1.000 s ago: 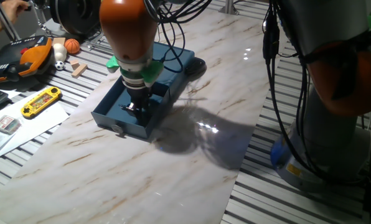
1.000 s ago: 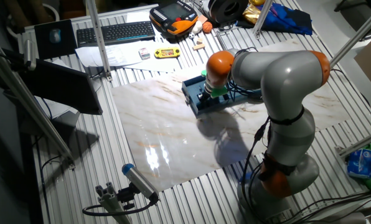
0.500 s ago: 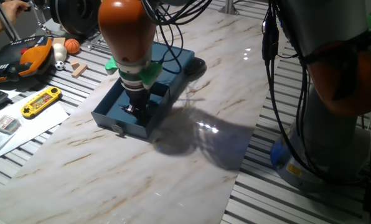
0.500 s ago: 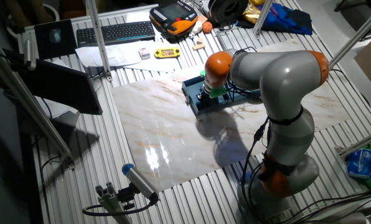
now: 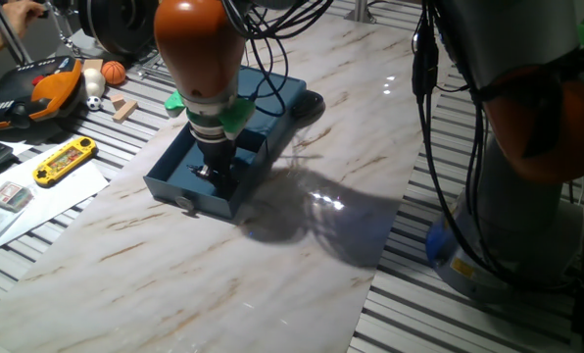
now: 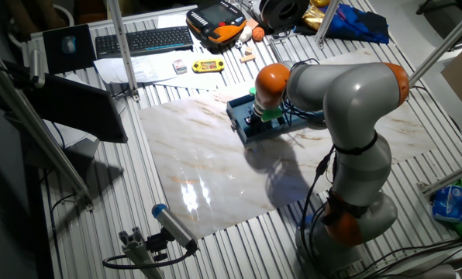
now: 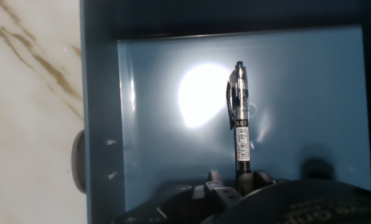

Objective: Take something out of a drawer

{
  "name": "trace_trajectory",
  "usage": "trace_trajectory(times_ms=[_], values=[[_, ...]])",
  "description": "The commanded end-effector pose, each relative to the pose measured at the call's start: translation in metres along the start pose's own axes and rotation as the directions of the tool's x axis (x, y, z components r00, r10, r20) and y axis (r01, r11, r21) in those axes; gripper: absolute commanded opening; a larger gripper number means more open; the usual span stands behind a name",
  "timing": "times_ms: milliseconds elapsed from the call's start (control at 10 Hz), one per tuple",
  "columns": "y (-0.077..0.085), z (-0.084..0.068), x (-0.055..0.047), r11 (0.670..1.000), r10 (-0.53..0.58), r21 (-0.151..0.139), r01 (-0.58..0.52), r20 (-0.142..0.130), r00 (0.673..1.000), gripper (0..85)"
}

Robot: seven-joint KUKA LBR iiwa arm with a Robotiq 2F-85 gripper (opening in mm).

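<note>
Pen (image 7: 239, 118) is what we see lying flat on the floor of the open blue drawer (image 7: 98, 106), its lower end running down between our gripper's (image 7: 235, 184) fingertips at the bottom of the hand view; whether they already pinch it we cannot tell

Pen's (image 7: 239, 121) lower end hidden behind the pincer (image 7: 235, 185).

Two table cameras and one camera on the hand

One fixed view sits low and close, beside the open dark blue sliding drawer (image 5: 206, 173); the other looks down from high and far across the marble board. The hand view peers straight down into that same drawer (image 7: 235, 106).
</note>
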State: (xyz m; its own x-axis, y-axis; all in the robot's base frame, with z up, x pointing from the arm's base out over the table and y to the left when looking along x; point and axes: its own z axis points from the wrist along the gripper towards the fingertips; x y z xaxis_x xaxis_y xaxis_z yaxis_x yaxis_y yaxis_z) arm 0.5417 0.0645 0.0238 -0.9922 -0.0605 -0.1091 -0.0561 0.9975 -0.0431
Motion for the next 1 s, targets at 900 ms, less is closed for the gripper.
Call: trace_trajectory(times_ms=[900], values=[[0.004, -0.024, -0.007, 1.000, -0.005, 0.012, 0.005, -0.028, 1.000, 0.0]])
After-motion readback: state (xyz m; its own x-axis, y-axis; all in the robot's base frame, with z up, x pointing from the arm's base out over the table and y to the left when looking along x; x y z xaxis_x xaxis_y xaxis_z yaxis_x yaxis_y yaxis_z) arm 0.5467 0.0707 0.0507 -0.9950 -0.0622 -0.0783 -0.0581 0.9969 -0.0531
